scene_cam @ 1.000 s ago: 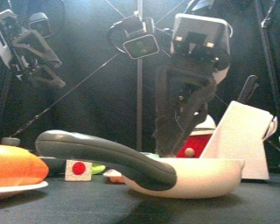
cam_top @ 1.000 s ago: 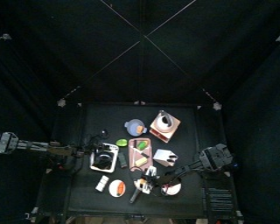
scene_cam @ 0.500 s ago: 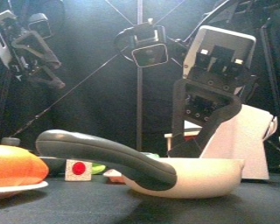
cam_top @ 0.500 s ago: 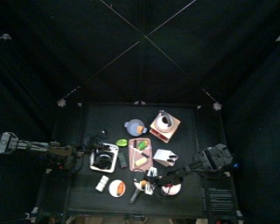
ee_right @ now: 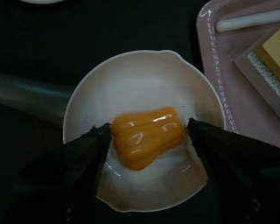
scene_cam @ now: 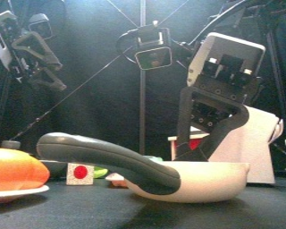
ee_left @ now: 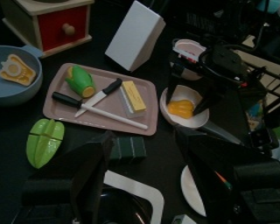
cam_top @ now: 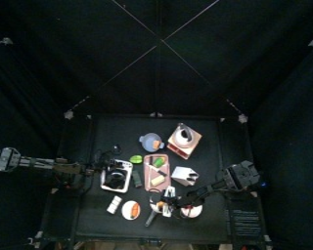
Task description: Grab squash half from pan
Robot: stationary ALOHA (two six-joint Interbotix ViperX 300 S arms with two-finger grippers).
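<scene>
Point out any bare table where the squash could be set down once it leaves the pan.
The dark tabletop beside the pan, off its rim on the handle side, is bare. The other side is crowded by the pink board. The squash sits between the open right pincer jaws.

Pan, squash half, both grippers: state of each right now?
pan: upright on the table, holding the squash.
squash half: lying in the pan, not gripped.
right gripper: open, jaws either side of the squash.
left gripper: open, empty, away from the pan.
</scene>
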